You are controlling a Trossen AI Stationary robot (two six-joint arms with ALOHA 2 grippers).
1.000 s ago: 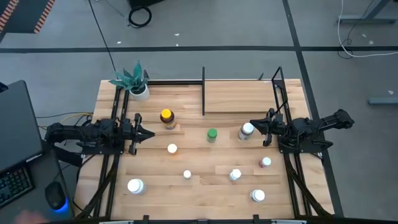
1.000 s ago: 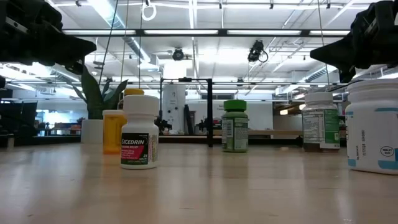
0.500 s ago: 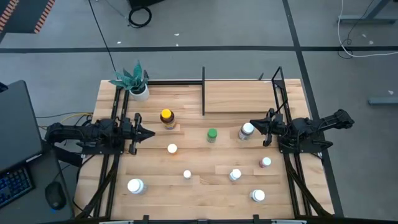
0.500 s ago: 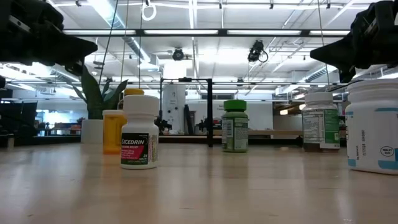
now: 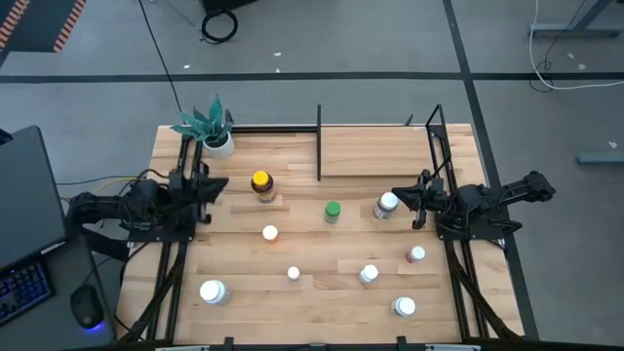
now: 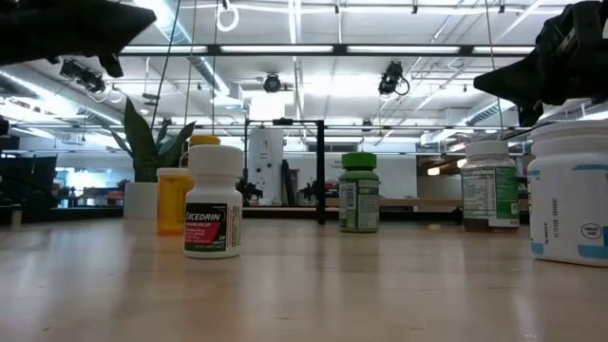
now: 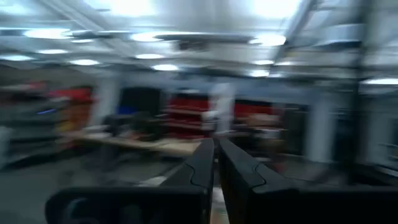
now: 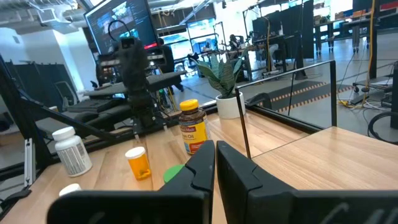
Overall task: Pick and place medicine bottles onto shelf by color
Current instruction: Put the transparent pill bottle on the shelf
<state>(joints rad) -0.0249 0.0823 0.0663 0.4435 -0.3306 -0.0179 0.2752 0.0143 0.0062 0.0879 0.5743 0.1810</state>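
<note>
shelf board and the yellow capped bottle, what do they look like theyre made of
Shelf: light wood board, visible grain, matte; thin black uprights look like painted metal. Yellow-capped bottle: translucent amber body, probably plastic, though glass cannot be ruled out; opaque yellow cap looks plastic.

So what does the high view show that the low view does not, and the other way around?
Only the high view shows the shelf board empty, the white-capped pink bottle and the keyboard. Only the low view shows bottle labels, such as on the white bottle, and the ceiling lights. Both show the green-capped bottle, the yellow-capped bottle and the plant.
</note>
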